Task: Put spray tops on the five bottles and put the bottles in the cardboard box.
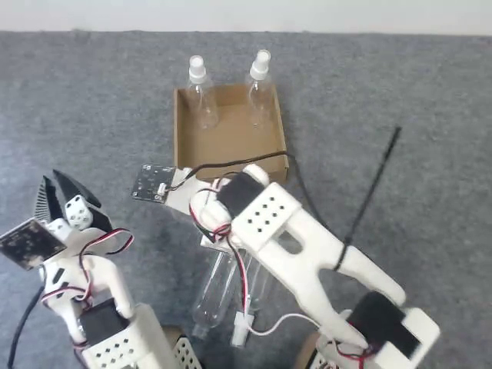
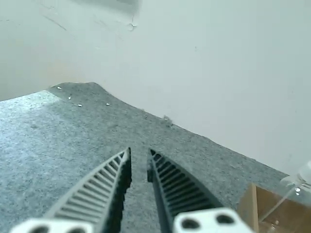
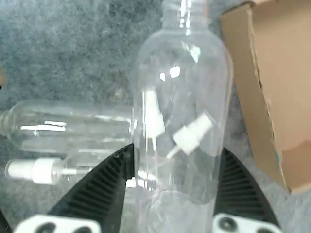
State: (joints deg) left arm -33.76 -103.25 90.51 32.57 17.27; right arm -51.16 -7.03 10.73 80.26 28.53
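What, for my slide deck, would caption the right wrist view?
Right gripper clasps an uncapped clear bottle beside the cardboard box, with a spray top lying nearby.

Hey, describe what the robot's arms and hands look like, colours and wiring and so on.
The left arm and right arm are white plastic shells with rows of small holes, black motor blocks and loose red, white and black cables. The left hand and right hand have black, ridged, wedge-shaped fingers on white mounts.
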